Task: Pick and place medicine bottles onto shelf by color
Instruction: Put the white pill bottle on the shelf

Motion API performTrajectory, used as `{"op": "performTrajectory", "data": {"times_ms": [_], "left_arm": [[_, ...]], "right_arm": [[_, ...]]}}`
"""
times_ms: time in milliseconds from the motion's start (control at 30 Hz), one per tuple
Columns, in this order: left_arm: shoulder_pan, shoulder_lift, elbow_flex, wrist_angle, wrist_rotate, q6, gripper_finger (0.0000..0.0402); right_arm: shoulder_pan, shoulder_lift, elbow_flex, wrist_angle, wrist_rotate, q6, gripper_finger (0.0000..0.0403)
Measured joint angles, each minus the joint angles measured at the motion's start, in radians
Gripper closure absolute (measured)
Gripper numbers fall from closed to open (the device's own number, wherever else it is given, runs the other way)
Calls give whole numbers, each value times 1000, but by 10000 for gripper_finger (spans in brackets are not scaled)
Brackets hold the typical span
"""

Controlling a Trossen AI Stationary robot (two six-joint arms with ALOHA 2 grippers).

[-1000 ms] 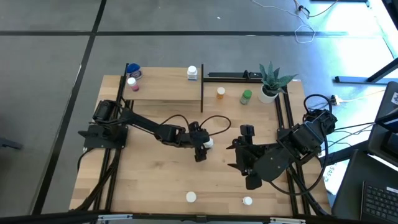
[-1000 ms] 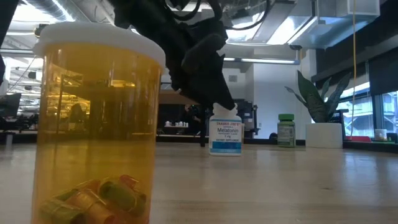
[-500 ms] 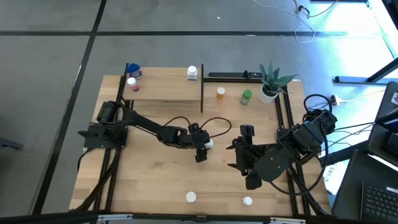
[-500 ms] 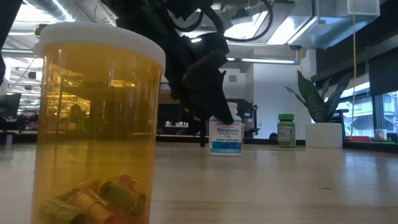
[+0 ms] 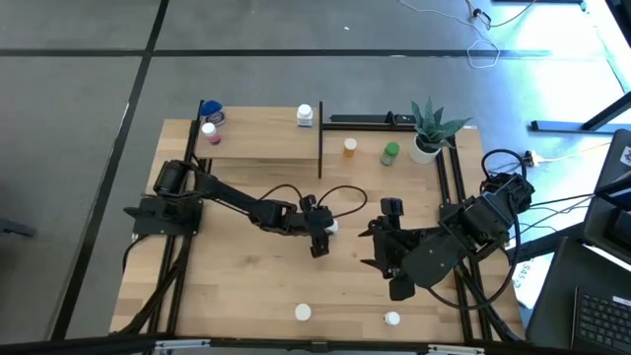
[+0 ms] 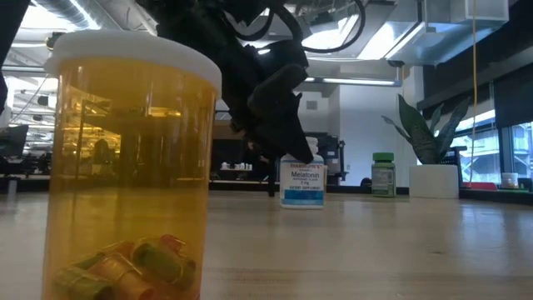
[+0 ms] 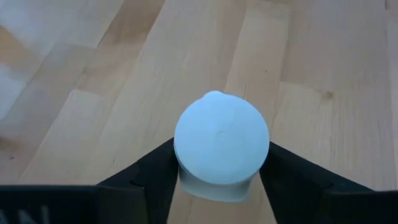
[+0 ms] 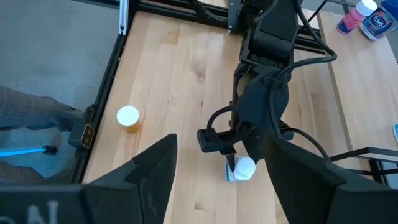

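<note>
Left gripper [image 5: 322, 233] of mine pinches a white bottle [image 7: 221, 140] standing mid-counter [image 5: 246, 286], near the shelf [image 5: 258, 144]; my right gripper [image 5: 386, 242] waits spread toward the right edge.

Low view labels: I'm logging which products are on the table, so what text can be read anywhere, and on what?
"TRADER JOE'S" and "Melatonin": on the white bottle under the left gripper, which grips it.
Smaller print below on that label: too blurred to read.
Green bottle label: too small to read.
Orange bottle: no readable text.
</note>
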Motion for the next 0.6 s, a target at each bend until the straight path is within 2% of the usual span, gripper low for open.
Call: {"op": "performTrajectory", "data": {"times_ms": [200, 433, 600], "left_arm": [[-12, -2, 0, 1, 23, 1, 245], [-41, -55, 0, -34, 30, 0, 249], [-76, -148, 0, -141, 31, -30, 249]], "right_arm": [[0, 0, 0, 0, 0, 0, 163], [0, 0, 0, 0, 0, 1, 163], [0, 0, 0, 1, 0, 1, 163]]}}
